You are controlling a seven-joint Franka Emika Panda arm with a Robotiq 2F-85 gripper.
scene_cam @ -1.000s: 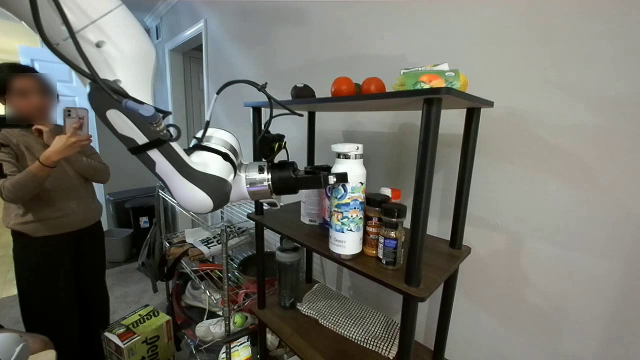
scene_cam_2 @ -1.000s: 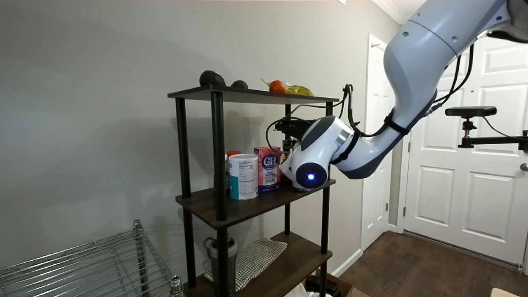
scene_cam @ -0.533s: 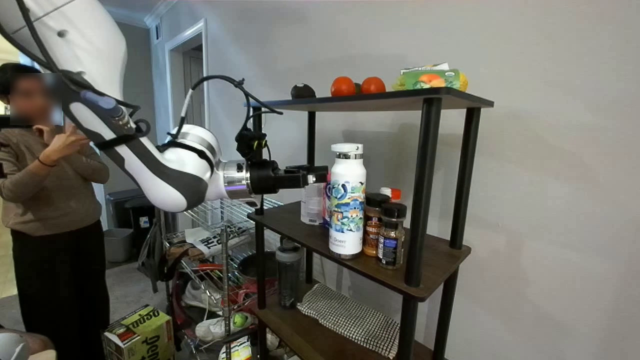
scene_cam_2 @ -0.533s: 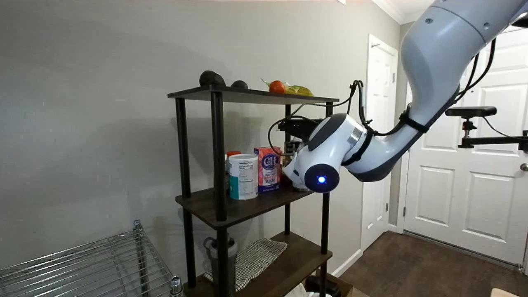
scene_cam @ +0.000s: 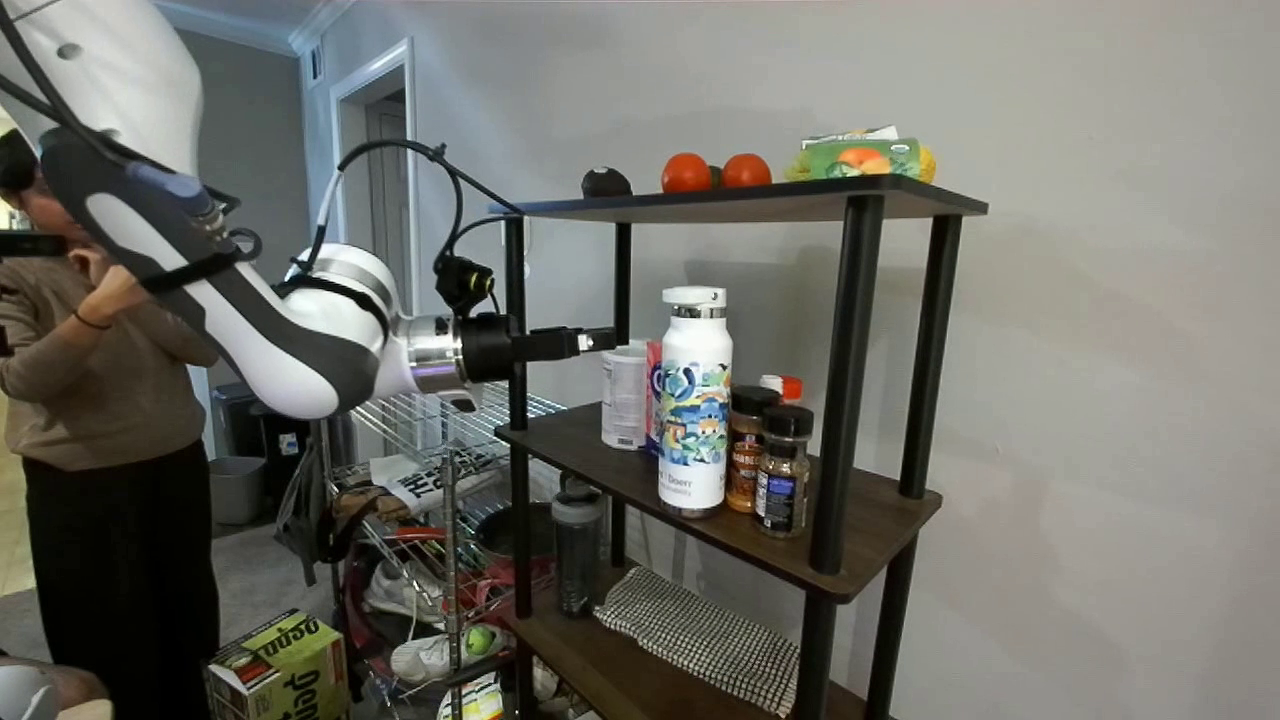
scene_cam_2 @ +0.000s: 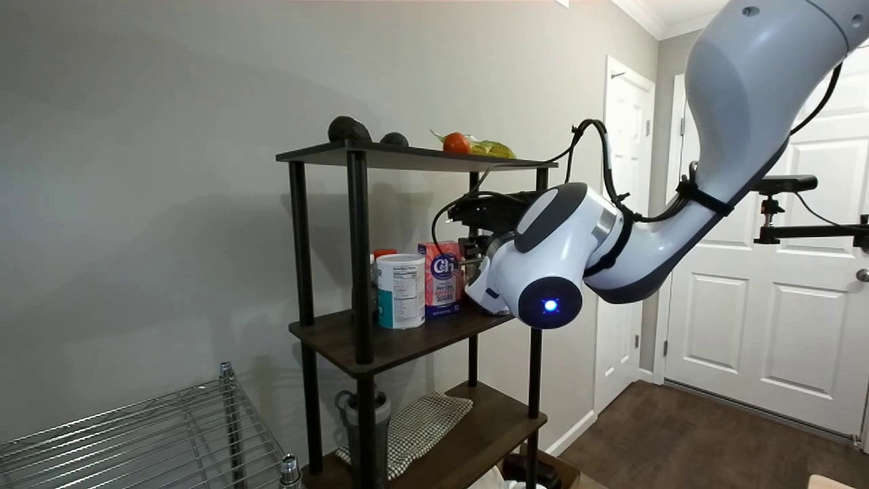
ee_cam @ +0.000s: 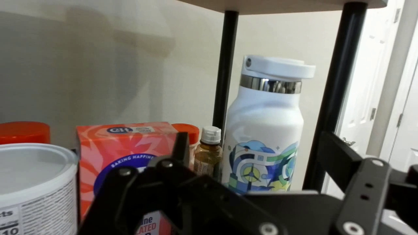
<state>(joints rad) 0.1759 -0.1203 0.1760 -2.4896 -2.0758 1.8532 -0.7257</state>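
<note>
My gripper [ee_cam: 259, 153] is open and empty. In an exterior view the gripper [scene_cam: 598, 341] is at the shelf's open side, short of a white bottle [scene_cam: 695, 420] with a colourful print. The bottle stands upright on the middle shelf [scene_cam: 570, 440]. In the wrist view the bottle [ee_cam: 264, 127] shows beyond and between the spread fingers, apart from them. A pink sugar box [ee_cam: 124, 140] is behind the left finger, with a white canister [ee_cam: 32, 176] farther left. A small amber bottle [ee_cam: 208, 156] stands beside the white bottle. Its lower part is hidden.
Two spice jars [scene_cam: 748, 450] stand by the white bottle. Black posts [scene_cam: 845, 390] and the top board [scene_cam: 740, 203] frame the shelf. Tomatoes [scene_cam: 687, 172] and avocados [scene_cam_2: 348, 129] lie on top. A wire rack [scene_cam_2: 149, 435] stands nearby. A person [scene_cam: 110, 400] stands behind the arm.
The gripper has drawn back from beside the white bottle, out toward the shelf's open edge. The bottle has stayed standing in the same place.
</note>
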